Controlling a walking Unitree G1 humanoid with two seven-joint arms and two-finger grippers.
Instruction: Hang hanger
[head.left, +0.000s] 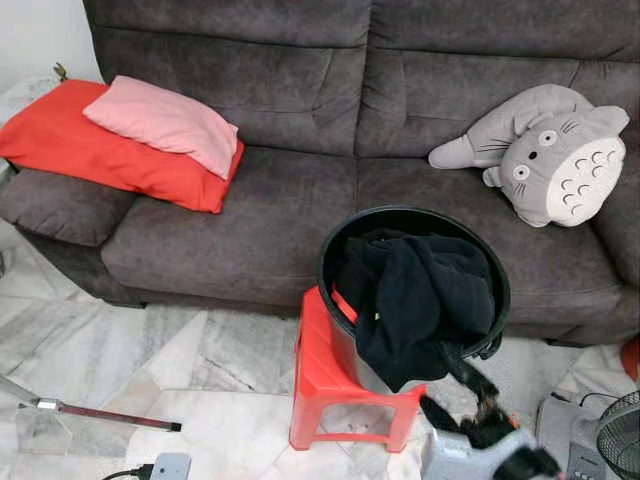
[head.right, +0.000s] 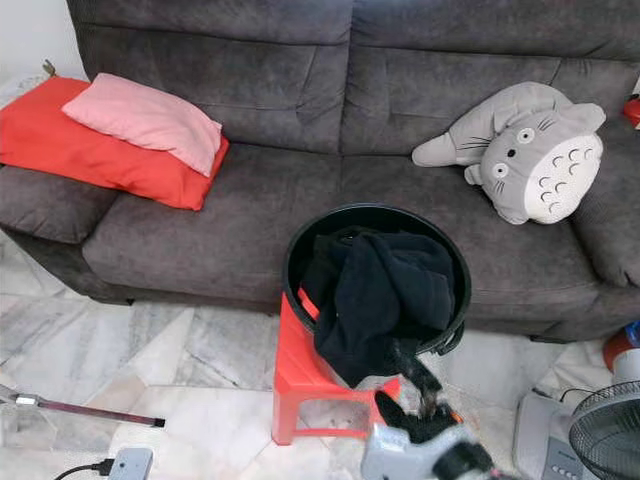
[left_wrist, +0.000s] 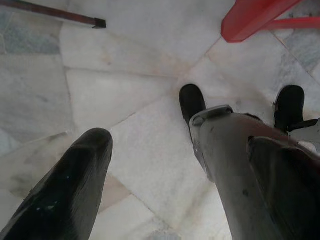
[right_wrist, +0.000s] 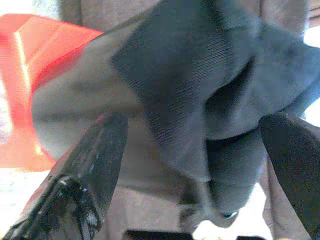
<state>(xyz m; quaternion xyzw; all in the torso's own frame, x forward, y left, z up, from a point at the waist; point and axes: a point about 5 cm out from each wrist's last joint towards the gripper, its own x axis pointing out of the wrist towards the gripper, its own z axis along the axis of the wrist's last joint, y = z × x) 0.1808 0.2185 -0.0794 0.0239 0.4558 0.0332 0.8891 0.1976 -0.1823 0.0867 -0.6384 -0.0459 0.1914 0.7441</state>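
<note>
No hanger can be made out — only a black garment (head.left: 420, 300) spilling over the rim of the black bucket (head.left: 335, 240) on the red stool (head.left: 320, 385). The right gripper (right_wrist: 195, 150), its 2 fingers spread, sits just below the dangling cloth, probably to take it; the left gripper (left_wrist: 175, 170), also spread, hangs idle over the marble floor (left_wrist: 125, 90).

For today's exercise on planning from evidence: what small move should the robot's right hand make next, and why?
Probably close the right hand on the black garment hanging over the rim of the black bucket on the red stool. In the right wrist view its fingers sit spread on either side of the dangling cloth, so little seems left but to grip. No hanger can be made out.
</note>
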